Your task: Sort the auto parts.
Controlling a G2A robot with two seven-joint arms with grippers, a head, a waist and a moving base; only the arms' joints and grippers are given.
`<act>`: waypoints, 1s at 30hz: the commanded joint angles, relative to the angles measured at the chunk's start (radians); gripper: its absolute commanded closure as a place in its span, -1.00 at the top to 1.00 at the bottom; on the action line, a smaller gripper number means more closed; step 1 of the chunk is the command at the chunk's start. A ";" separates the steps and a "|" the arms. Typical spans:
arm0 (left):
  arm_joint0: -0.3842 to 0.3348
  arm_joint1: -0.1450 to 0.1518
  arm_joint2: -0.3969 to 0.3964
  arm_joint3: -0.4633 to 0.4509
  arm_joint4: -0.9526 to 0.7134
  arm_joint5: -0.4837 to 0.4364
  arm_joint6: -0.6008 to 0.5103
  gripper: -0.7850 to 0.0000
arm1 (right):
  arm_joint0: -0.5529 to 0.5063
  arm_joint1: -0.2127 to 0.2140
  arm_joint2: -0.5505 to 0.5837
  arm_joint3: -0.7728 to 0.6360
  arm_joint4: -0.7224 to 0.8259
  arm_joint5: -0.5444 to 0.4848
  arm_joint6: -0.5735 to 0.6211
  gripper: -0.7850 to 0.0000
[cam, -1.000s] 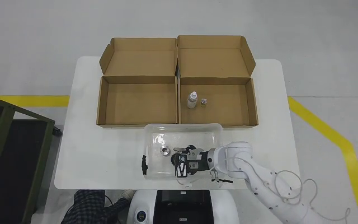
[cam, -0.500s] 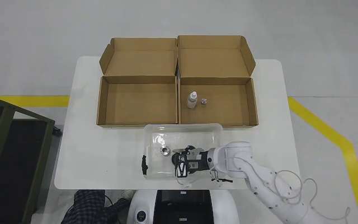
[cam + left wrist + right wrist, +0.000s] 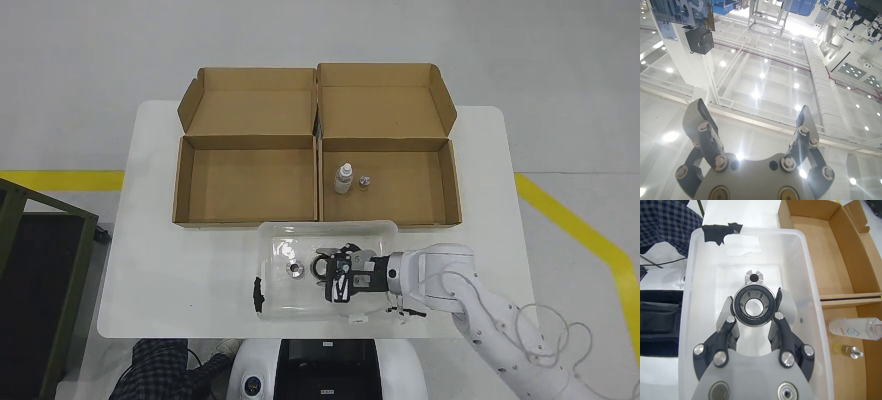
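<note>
From above: white bench with two open cardboard boxes side by side at the far half, left box and right box, flaps standing up behind. In the right box, near its left wall, a small white bottle and just beside it a small metal part. Nearer the robot, a clear plastic bin with a strip of black tape on its left rim. Reaching into the bin from the right, the right gripper, closed around a black ring bearing. Just left of the bearing, on the bin floor, a round silver part.

From the left wrist: left gripper pointing up at a white ceiling dotted with lights. Fingers spread wide apart, nothing between them. At the edge, a hanging screen with print too small to read.

From the right wrist: right gripper over the bin, both fingers pressed against the sides of the ring bearing, bore open toward the camera, small rollers showing inside. Just past it, the silver part, a disc with a dark centre hole. Torn black tape on the bin's far rim. Beyond the bin wall, the left box and the right box. In the right box, the bottle standing upright, bearing a label with a red word and a teal emblem. Next to it, the small metal part, silver with a yellow end.
</note>
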 commanded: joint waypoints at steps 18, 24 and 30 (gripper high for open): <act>0.000 0.000 0.000 0.000 0.000 0.000 0.000 1.00 | 0.021 0.017 0.133 -0.164 0.067 0.024 -0.025 -1.00; 0.000 0.000 0.000 0.000 0.000 0.000 0.000 1.00 | 0.042 0.019 0.162 -0.217 0.099 0.037 -0.021 -1.00; 0.000 0.000 0.000 0.000 0.000 0.000 0.000 1.00 | 0.071 0.018 0.183 -0.256 0.125 0.052 -0.025 -1.00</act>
